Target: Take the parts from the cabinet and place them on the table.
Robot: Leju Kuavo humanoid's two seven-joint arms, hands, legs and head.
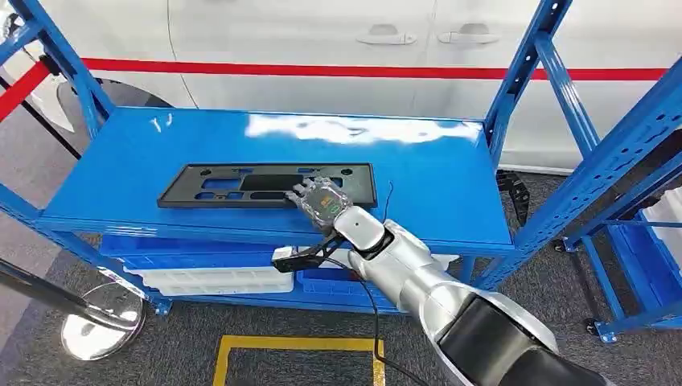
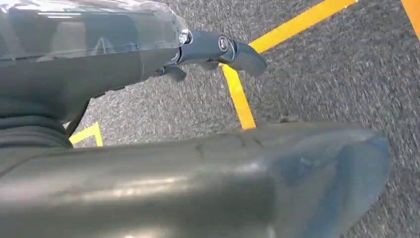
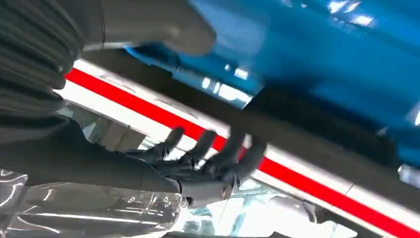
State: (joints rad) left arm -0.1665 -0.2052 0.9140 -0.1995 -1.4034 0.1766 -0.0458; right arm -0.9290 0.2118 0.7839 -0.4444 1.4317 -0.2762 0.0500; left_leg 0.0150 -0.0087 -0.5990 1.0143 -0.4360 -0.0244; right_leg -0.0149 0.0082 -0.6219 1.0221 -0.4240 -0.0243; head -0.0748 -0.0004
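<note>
A flat black part (image 1: 265, 185) is seen lying on the top blue shelf (image 1: 434, 185) of the cabinet. The right hand (image 1: 322, 203) is placed over its near edge, fingers (image 3: 218, 153) spread apart, nothing gripped. The left hand (image 2: 218, 52) is hung above grey carpet (image 2: 322, 74), its fingers apart.

I face a blue rack (image 1: 450, 173) standing on grey carpet (image 1: 209, 322) marked with yellow tape (image 1: 297, 344). Behind it I see a white car (image 1: 322, 36) and a red barrier belt; light glares off the shelf.
</note>
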